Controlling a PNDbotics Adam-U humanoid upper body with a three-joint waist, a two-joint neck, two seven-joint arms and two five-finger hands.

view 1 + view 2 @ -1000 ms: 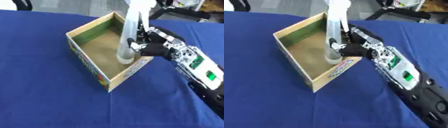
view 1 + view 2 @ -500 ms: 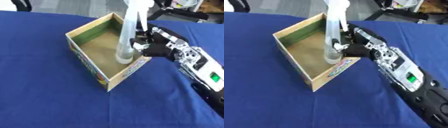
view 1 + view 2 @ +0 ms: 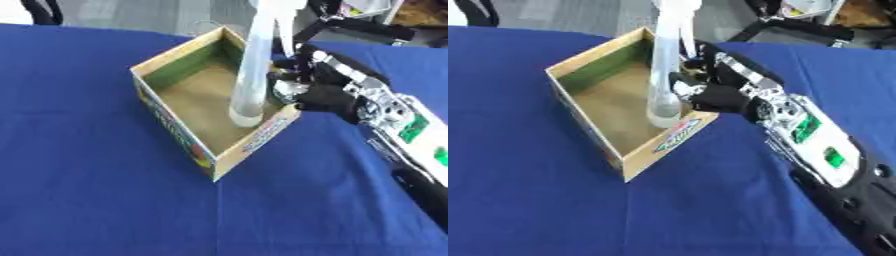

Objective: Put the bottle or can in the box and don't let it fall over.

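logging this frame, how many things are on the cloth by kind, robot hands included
bottle: 1
box: 1
hand: 1, the right one, beside the bottle at the box's right wall
Total: 3

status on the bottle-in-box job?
Done: the bottle stands upright inside the cardboard box, base on the floor near its right wall. In hand: the right hand is beside the bottle by that wall; contact can't be told. Left: draw the hand clear without tipping the bottle. The left hand is out of view.
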